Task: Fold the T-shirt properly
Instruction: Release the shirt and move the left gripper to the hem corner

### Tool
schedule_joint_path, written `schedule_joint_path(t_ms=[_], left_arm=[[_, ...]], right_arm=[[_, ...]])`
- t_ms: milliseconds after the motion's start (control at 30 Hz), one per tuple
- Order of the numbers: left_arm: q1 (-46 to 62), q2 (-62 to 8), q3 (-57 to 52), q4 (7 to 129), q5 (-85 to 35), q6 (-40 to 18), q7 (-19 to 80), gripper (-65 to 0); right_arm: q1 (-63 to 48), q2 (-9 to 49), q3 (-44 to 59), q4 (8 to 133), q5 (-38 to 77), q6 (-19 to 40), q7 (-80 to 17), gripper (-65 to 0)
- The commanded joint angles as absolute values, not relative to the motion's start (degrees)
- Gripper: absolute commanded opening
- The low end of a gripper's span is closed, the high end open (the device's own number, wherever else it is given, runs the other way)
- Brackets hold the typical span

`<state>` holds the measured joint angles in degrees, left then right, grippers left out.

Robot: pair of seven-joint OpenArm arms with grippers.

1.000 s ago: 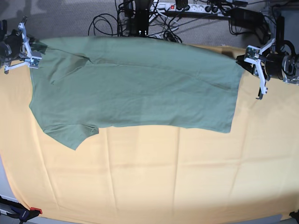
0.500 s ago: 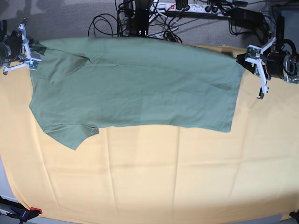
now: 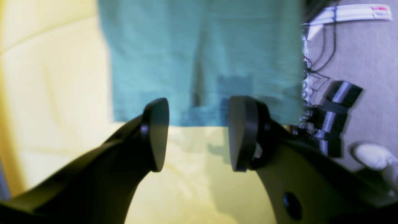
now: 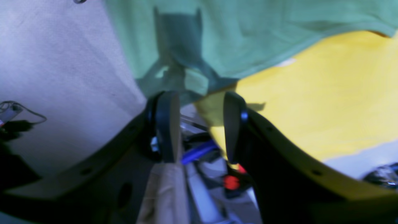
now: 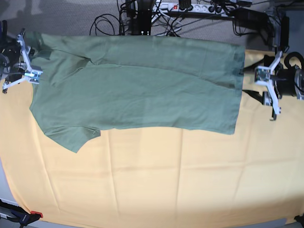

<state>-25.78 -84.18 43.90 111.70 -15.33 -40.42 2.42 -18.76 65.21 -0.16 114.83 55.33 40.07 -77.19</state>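
Right gripper [image 5: 20,59]: positioned at the far-left edge in the base view, jaws parted, nothing held, just off the sleeve end of the T-shirt [image 5: 137,85]. T-shirt: sage green, spread flat across the upper part of the yellow-orange cloth [image 5: 166,180]. Left gripper [image 5: 271,90]: set at the right, jaws spread wide and empty, apart from the hem.

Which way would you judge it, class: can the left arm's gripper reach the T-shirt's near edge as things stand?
Probably yes. The left gripper is open with the T-shirt hem just ahead, and only bare yellow cloth lies between.
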Motion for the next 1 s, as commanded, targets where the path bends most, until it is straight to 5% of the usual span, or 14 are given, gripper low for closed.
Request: schedule_joint_path(t_ms=[0, 133, 433, 700, 967], left_arm=[[-28.0, -85.7, 43.2, 112.0, -18.0, -40.0, 2.3, -33.6], [-31.9, -85.7, 43.2, 110.4, -25.9, -40.0, 4.7, -33.6], [-38.7, -78.6, 43.0, 90.6, -44.6, -29.9, 7.6, -33.6], [-43.6, -63.7, 43.0, 57.3, -67.7, -40.0, 15.4, -33.6], [-43.6, -51.2, 43.0, 37.3, -74.5, -40.0, 18.6, -33.6]], right_arm=[[-16.9, 66.7, 0.9, 115.4, 55.4, 40.0, -77.2, -38.8], [-12.9, 66.7, 3.6, 115.4, 55.5, 40.0, -74.9, -38.8], [-11.4, 66.0, 13.9, 109.5, 53.1, 33.1, -61.1, -38.8], [-11.4, 65.2, 15.0, 104.3, 46.2, 29.8, -56.7, -38.8], [-11.0, 64.5, 15.0, 103.7, 46.0, 29.8, -56.5, -38.8]])
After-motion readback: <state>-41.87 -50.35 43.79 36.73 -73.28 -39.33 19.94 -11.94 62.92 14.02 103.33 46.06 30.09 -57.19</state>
